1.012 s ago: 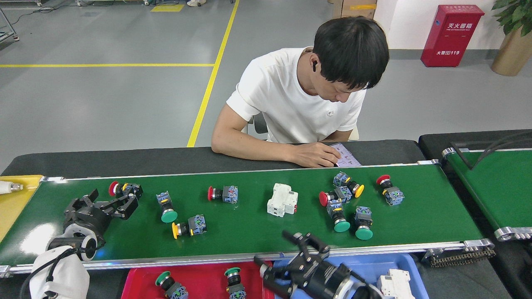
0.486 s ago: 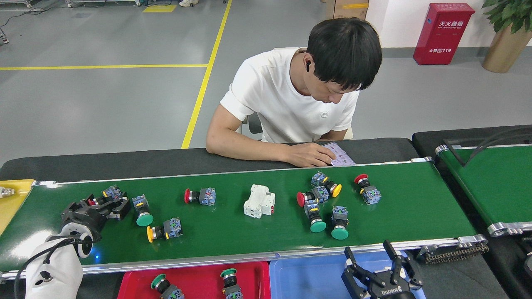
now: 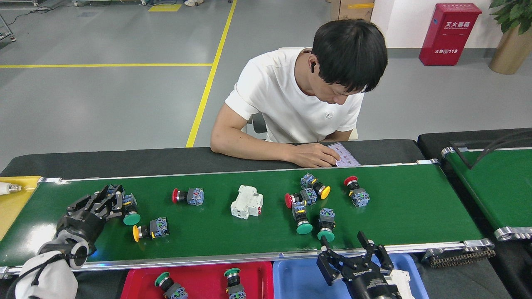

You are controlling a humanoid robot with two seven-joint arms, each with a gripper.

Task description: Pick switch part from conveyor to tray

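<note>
Left gripper (image 3: 109, 202), low over the near-left end of the conveyor (image 3: 415, 207): its dark fingers crowd a switch part (image 3: 129, 205) with a green cap, which half a second ago lay just beyond them. Whether the fingers have closed on the part or merely bracket it cannot be told, since the fingertips merge with its blue body. The belt has carried every part leftward since the earlier views, so the grasp must probably be timed against that drift.

Just right of this gripper lies a yellow-capped switch (image 3: 149, 229); farther right, a red-capped switch (image 3: 188, 196), a white breaker (image 3: 247, 202) and a cluster of switches (image 3: 312, 203).

Right gripper (image 3: 353, 249), fingers spread and empty, has come down over the blue tray (image 3: 295, 278); a white block beside it is partly hidden. The red tray (image 3: 199, 282), nearest the camera, holds two green-capped switches, cut off by the frame edge.

Beyond the belt, a seated person (image 3: 299, 95) rests a hand on a card.
</note>
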